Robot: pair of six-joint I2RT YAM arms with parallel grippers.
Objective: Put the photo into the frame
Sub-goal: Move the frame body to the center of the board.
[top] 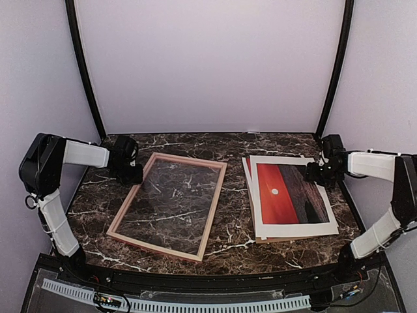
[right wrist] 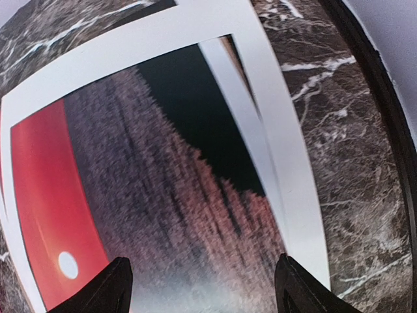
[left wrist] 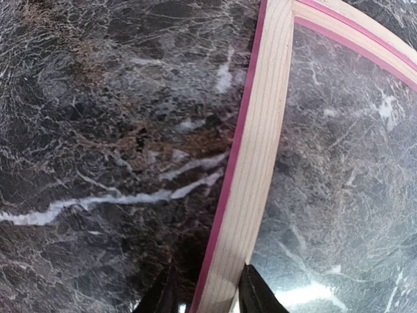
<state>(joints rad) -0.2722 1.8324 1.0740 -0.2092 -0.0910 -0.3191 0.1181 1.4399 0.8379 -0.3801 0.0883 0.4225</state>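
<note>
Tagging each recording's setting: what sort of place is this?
Probably a lab test booth: plain pale walls enclose a dark marble-pattern tabletop, two robot arms are bolted at its near edge, and a frame and photo lie staged on it.

My left arm (top: 52, 215) rises from its base at the near left corner, folds sharply at an elbow held far out to the left, and sends its white forearm inward to the wrist. At its end my left pincer (top: 132, 172) points downward, its two dark fingers (left wrist: 255, 295) drawn fairly close together; whether they press on anything I cannot tell. My right arm (top: 381, 231) takes the mirrored pose: up from the near right corner, elbow far out to the right, white forearm reaching inward. My right pincer (top: 317, 173) tilts downward too, with its fingers spread wide apart and closed on nothing
</note>
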